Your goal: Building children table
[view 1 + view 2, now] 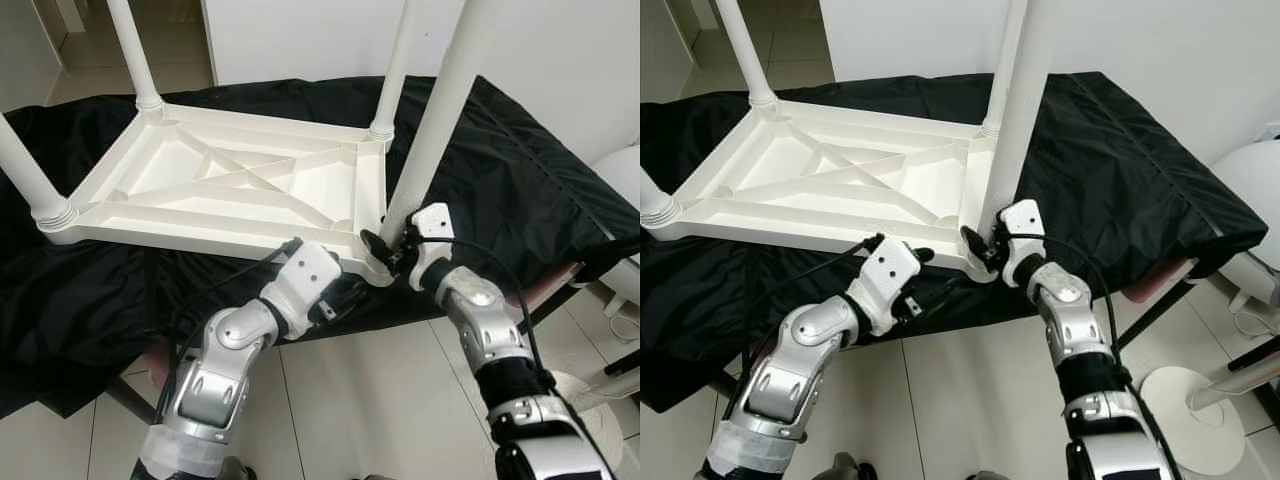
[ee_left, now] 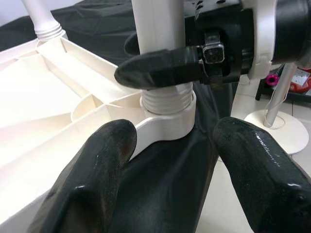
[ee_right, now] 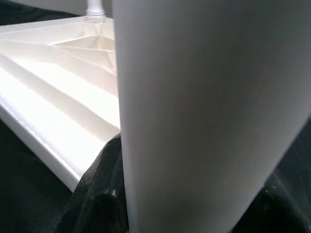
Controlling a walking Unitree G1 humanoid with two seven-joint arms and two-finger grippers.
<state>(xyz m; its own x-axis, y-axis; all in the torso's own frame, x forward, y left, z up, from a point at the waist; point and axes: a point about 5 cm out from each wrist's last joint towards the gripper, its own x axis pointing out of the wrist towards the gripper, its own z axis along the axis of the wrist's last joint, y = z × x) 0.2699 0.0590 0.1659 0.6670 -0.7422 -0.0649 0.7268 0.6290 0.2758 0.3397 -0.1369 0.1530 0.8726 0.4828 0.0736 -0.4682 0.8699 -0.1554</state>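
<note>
**My right fingers clamped on the near corner leg**

The white children's table top (image 1: 215, 180) lies upside down on a black cloth (image 1: 520, 170) spread over a low stand, ribs facing up. Legs stand in its corners: one at my 11 o'clock (image 1: 130, 50), one at 10 o'clock (image 1: 25, 170), one at 1 o'clock (image 1: 395, 70), and the nearest leg (image 1: 440, 110) rising from the corner socket (image 2: 167, 124) straight ahead at 12.

My right gripper (image 1: 385, 250) is closed around the base of that nearest leg, just above its threaded collar; one black finger (image 2: 158, 68) lies across the front of the leg, and in my right wrist view the white shaft (image 3: 209, 111) sits between my fingers.

My left gripper (image 2: 170, 160) is at the table's near edge, about 11 o'clock of my body, jaws spread wide and holding nothing, its fingertips (image 2: 104, 160) just beside the socket, over the cloth.

A white round-based stand (image 1: 1185, 400) sits on the tiled floor (image 1: 370, 400) at 3 o'clock.
</note>
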